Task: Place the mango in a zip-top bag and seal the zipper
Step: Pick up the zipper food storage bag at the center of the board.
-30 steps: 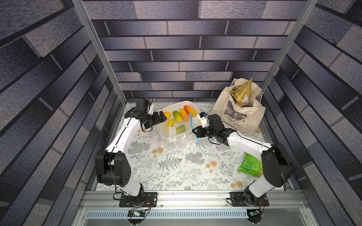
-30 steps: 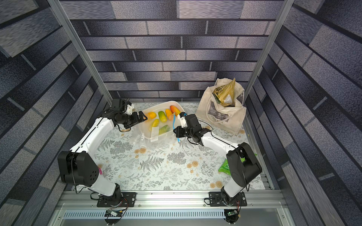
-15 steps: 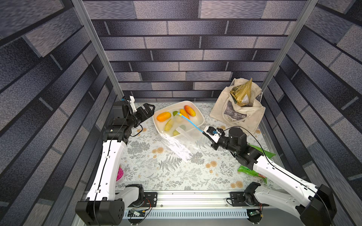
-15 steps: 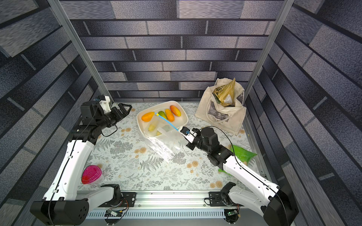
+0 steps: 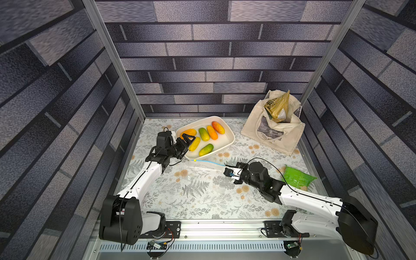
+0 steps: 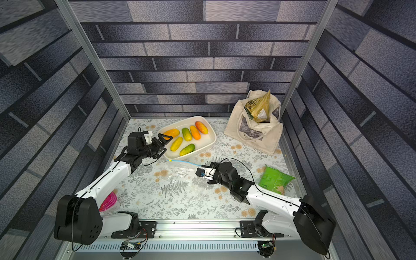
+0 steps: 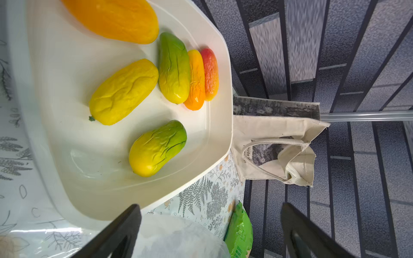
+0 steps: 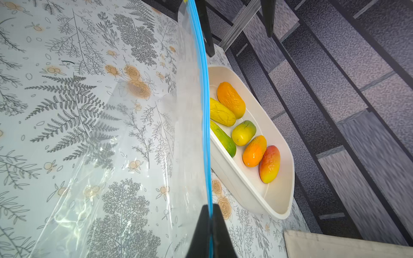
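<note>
The left gripper (image 5: 188, 139) has its jaws wide apart and holds nothing. It is poised at the near-left rim of the white tray (image 5: 225, 141). The right gripper (image 8: 210, 207) is pinched tight on one end of the zipper (image 8: 204, 89). It holds the zip-top bag (image 5: 202, 174) just in front of the tray, with the mouth edge towards it.

The yellow mango (image 7: 124, 91) and five others lie in the tray; none is bagged. I judge the step in hand to be bringing the left gripper to the free end of the zipper.

I would take that end, which is close to the open jaws. I would grip it across its narrow width and keep clear of the rim so that neither finger catches it.

Concern: in the right wrist view the zipper's strips look pressed together. I cannot tell whether the mouth is open enough for a mango to go in.
</note>
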Tool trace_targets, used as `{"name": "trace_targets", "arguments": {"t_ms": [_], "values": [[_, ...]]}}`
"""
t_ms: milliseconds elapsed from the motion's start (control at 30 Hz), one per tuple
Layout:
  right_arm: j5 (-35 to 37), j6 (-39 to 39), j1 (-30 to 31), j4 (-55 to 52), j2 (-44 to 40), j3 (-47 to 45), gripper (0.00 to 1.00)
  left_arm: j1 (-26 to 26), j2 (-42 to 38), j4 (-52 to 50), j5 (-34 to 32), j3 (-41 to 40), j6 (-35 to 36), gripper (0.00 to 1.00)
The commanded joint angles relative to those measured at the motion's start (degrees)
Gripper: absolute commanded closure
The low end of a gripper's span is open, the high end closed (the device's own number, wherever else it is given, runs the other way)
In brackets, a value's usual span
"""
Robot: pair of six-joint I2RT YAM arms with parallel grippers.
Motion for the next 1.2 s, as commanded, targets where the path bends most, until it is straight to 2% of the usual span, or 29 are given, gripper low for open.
{"name": "trace_targets", "arguments": {"t_ms": [0, 167, 267, 367, 667, 800, 867, 1033, 1167], "values": [[5.0, -1.9, 1.4, 7.9, 1.1, -1.3, 1.00, 1.8, -2.4, 6.0, 2.4, -3.2, -3.7, 0.00], [6.9, -3.7, 2.1, 10.4, 2.6, -2.4, 1.00, 8.1, -7.0, 3.7, 3.9, -9.4, -1.2, 0.00], [7.5, -4.0, 2.7, 11.1, 3.1, -2.7, 1.00, 9.5, -7.2, 7.7, 7.0, -12.4, -3.9, 0.00], [7.7, -4.5, 3.2, 11.6, 3.6, -3.2, 1.00, 8.2, -6.4, 9.7, 8.5, -13.6, -6.1, 0.00], [8.5, -4.2, 4.8, 10.7, 6.5, -2.5, 1.00, -0.4, -1.8, 10.2, 4.8, -11.4, -6.4, 0.00], [9.2, -3.9, 4.9, 10.6, 7.1, -2.3, 1.00, -0.6, -0.9, 10.4, 5.0, -11.9, -6.4, 0.10], [9.2, -3.8, 4.9, 11.1, 7.4, -2.3, 1.00, -0.4, -0.9, 10.0, 5.6, -12.2, -6.4, 0.19], [11.1, -4.5, 4.9, 12.6, 9.4, -1.6, 1.00, -0.1, 0.1, 6.2, 7.2, -13.1, -6.6, 0.21], [11.2, -5.2, 5.6, 14.1, 12.3, -0.4, 1.00, -0.9, 0.5, 5.8, 7.1, -13.3, -6.6, 0.31]]}}
